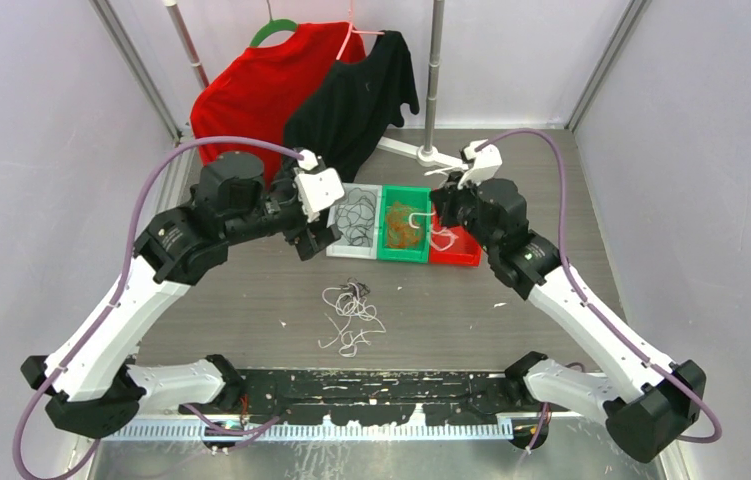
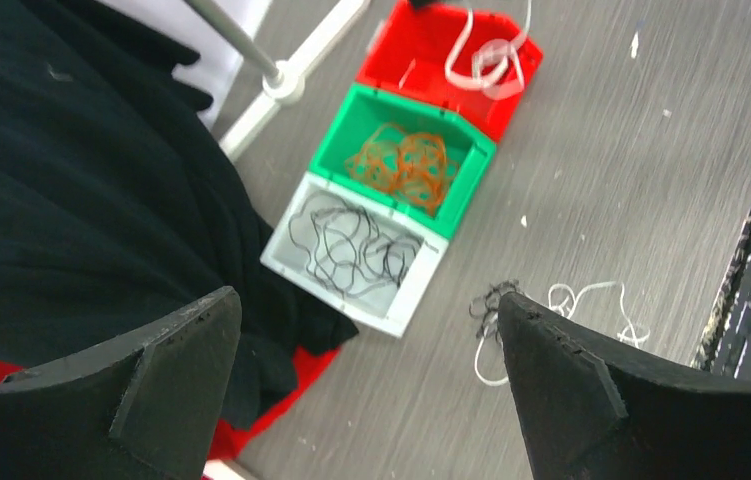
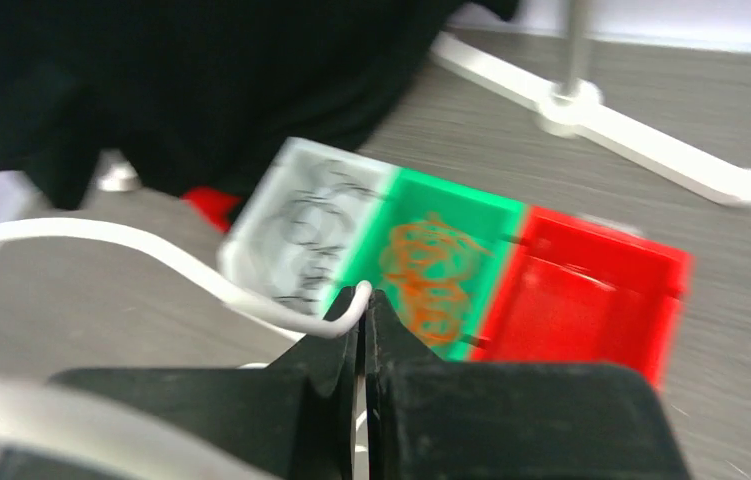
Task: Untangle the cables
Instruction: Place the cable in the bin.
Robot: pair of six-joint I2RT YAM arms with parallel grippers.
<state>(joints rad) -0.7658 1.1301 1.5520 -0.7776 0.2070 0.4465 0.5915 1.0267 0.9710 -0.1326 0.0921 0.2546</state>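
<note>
Left gripper (image 2: 366,300), jaws wide apart and empty, is hovering beside the white bin (image 2: 416,290) of black cables (image 2: 351,245). Orange cables (image 2: 401,165) are filling the green bin (image 2: 471,180). By the red bin (image 2: 416,45), the right gripper (image 3: 363,300) is pinching a white cable (image 3: 151,245). A loose tangle (image 1: 351,315) is lying on the table (image 1: 551,300).

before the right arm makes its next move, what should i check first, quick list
1. Right pincer shut on white cable: ok
2. Left pincer open and empty: ok
3. White cable loops above red bin: ok
4. Black cables in grey bin, orange cables in green bin: ok
5. Leftover tangle sorted: not ok
6. Held cable free of that tangle: cannot tell
</note>
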